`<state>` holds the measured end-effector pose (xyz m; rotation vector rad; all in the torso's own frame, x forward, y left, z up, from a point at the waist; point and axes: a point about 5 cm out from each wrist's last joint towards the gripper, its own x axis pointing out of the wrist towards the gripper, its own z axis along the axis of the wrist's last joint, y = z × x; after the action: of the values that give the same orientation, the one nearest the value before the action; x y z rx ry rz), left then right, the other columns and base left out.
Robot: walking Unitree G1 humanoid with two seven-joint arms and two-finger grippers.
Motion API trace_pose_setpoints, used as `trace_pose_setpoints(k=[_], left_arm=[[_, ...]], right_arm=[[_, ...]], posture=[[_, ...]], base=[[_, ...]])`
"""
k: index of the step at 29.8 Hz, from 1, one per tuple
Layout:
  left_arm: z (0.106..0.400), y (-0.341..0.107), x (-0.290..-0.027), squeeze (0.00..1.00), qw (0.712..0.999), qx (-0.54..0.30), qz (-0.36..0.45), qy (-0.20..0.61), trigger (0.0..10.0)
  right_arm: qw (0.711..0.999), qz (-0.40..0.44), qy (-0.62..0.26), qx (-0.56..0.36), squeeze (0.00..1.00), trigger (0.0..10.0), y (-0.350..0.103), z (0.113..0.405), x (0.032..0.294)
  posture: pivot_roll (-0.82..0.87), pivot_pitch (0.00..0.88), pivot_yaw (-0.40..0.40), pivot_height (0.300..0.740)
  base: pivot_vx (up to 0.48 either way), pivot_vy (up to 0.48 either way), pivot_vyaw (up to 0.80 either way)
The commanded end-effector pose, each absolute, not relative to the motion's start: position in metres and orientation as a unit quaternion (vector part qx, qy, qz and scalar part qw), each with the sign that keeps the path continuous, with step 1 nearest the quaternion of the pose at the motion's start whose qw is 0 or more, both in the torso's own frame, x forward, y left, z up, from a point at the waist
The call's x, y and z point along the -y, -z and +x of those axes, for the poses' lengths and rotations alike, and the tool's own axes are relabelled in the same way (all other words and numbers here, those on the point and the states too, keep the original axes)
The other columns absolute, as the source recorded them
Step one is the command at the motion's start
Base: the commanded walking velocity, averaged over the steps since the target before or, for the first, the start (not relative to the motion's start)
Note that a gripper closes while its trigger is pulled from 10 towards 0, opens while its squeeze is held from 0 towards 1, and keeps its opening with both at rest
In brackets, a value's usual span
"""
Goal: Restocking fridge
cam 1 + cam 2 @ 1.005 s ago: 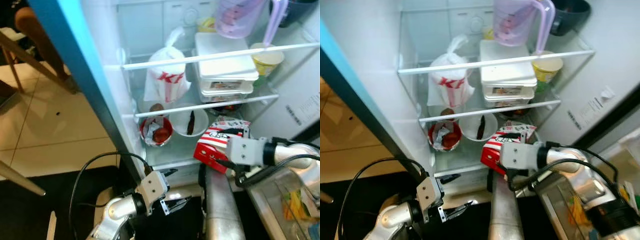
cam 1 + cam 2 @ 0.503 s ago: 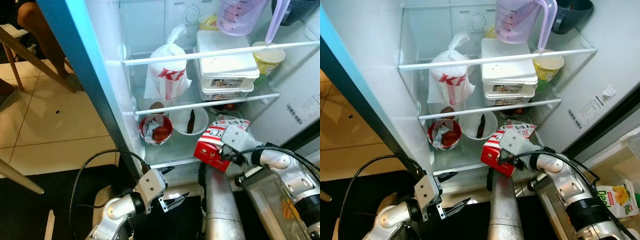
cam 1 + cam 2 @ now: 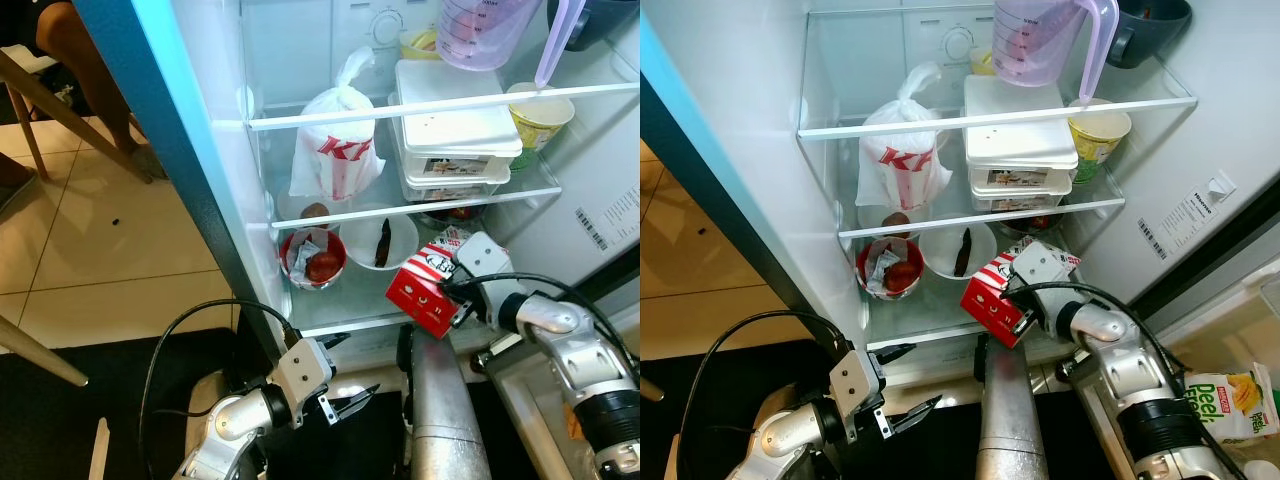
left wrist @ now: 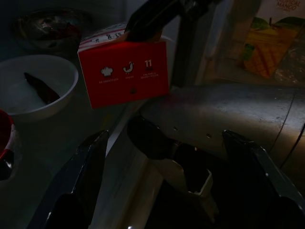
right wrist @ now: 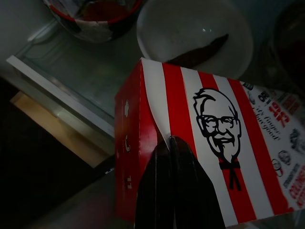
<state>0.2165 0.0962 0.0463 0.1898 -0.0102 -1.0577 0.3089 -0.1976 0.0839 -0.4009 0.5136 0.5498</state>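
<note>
Red box [image 4: 125, 71] beside white bowl [image 4: 35, 86], left gripper's [image 4: 171, 162] black fingers spread below

My fridge's lower glass shelf [image 3: 910, 310] carries a red bowl [image 3: 890, 268], a white bowl [image 3: 956, 250] holding one dark strip, and the red-and-white striped box [image 3: 1002, 297] at its front edge. The middle shelf [image 3: 1080, 208] above bears a white plastic bag [image 3: 902, 160], stacked white containers [image 3: 1020, 150] and a yellow cup [image 3: 1098, 130]. On the top shelf [image 3: 940, 125] stands a lilac jug [image 3: 1040, 40].

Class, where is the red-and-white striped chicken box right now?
The chicken box sits at the lowest glass shelf's front right, held by the right gripper, beside the white bowl.
</note>
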Motion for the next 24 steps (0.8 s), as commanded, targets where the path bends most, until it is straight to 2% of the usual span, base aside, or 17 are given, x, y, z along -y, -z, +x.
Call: trace_pose_setpoints(k=[1,4,11,21,22,24], left_arm=[[0.212,-0.042,-0.093,0.0,0.86,-0.003,0.078,0.504,10.0],[0.212,-0.042,-0.093,0.0,0.859,-0.004,0.078,0.505,10.0],[0.212,-0.042,-0.093,0.0,0.859,-0.004,0.078,0.506,10.0],[0.213,-0.042,-0.093,0.0,0.859,-0.003,0.079,0.505,10.0],[0.213,-0.042,-0.093,0.0,0.859,-0.003,0.079,0.505,10.0],[0.213,-0.042,-0.093,0.0,0.859,-0.003,0.079,0.505,10.0]], right_arm=[[0.903,-0.181,-0.265,-0.287,0.0,0.0,-0.064,0.298,0.191],[0.907,-0.172,-0.252,-0.29,0.0,0.0,-0.054,0.298,0.175],[0.918,-0.156,-0.227,-0.285,0.0,0.0,-0.054,0.304,0.167],[0.936,-0.175,-0.14,-0.27,0.0,0.0,-0.063,0.318,0.18],[0.943,-0.174,-0.119,-0.259,0.0,0.4,-0.067,0.322,0.183],[0.946,-0.173,-0.106,-0.251,0.0,0.4,-0.07,0.325,0.185]], posture=[[-0.1,0.226,0.015,0.3],[-0.1,0.226,0.016,0.3],[-0.1,0.226,0.016,0.3],[-0.1,0.224,0.011,0.3],[-0.1,0.224,0.011,0.3],[-0.1,0.224,0.011,0.3]], base=[[0.0,0.0,0.0],[0.0,0.0,0.0],[0.0,0.0,0.0],[0.0,0.0,0.0],[0.0,0.0,0.0],[0.0,0.0,0.0]])
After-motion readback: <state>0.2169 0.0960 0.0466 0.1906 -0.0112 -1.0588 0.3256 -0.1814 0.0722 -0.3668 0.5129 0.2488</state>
